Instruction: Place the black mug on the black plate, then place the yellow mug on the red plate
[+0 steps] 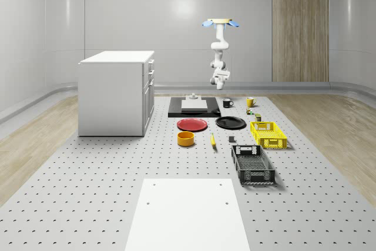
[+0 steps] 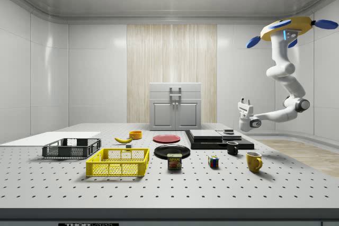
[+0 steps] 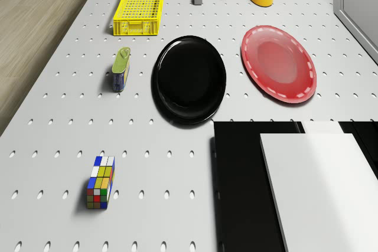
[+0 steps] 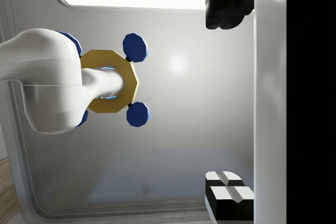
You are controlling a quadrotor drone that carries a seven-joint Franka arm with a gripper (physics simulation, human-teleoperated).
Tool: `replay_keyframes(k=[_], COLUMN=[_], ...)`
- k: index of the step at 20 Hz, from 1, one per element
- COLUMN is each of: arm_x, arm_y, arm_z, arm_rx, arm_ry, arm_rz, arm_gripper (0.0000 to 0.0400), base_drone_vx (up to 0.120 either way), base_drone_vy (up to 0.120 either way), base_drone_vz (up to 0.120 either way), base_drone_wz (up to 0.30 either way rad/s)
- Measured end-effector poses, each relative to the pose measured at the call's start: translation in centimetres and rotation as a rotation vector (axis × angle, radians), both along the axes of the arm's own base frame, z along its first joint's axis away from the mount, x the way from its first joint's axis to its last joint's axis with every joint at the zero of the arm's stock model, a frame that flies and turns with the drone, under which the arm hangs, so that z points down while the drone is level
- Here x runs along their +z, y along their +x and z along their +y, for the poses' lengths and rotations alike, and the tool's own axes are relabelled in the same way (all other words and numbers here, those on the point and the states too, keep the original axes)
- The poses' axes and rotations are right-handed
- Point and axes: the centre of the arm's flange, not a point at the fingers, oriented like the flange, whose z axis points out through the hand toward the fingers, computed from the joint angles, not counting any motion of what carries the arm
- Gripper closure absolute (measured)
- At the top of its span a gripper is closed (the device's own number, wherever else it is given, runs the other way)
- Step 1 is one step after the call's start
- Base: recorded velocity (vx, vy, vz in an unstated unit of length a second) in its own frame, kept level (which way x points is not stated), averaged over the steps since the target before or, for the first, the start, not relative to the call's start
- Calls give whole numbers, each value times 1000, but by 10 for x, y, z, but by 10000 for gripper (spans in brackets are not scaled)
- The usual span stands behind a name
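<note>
The black mug [image 1: 227, 103] [image 2: 232, 147] and the yellow mug [image 1: 249, 101] [image 2: 253, 161] stand upright on the table's far part, a short way apart. In front of them lie the black plate [image 1: 230, 123] [image 3: 189, 79] and the red plate [image 1: 192, 124] [image 3: 279, 63], both bare. My drone [image 1: 218, 23] [image 2: 288, 27] hovers high over the table's far end. The arm hangs down and bends, so the gripper [image 2: 245, 100] [image 4: 210, 100] points upward, well above the black mug. It is open and holds nothing.
A black slab with a white block [image 1: 194, 106] lies beside the black mug. A Rubik's cube [image 3: 100, 182], a can [image 3: 120, 69], a yellow crate [image 1: 268, 134], a black crate [image 1: 252, 164], a banana [image 1: 212, 140] and a yellow bowl [image 1: 185, 138] sit nearby. A white cabinet [image 1: 117, 92] stands at the whole-scene view's left.
</note>
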Motion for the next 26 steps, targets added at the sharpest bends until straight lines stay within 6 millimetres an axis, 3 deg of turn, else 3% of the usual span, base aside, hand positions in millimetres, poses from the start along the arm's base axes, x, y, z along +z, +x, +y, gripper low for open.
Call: replay_keyframes(k=[4,8,11,14,19,22,26], arm_x=[-5,-21,-51,-98,-168,-187,-195], arm_y=[0,0,1,2,5,5,6], arm_z=[17,45,69,81,51,27,4], arm_rx=[-5,-15,-27,-43,-71,-79,-82], arm_ry=[-174,-499,-887,-1382,-2171,-2483,-2724], arm_rz=[-3,-5,-5,-4,-1,1,3], arm_gripper=[0,0,0,0,0,0,0], base_drone_vx=[120,110,0,0,0,13,120], base_drone_vy=[0,0,0,0,0,0,0], base_drone_vz=[0,-10,-120,-120,-120,-120,-120], base_drone_wz=[0,0,0,0,0,0,0])
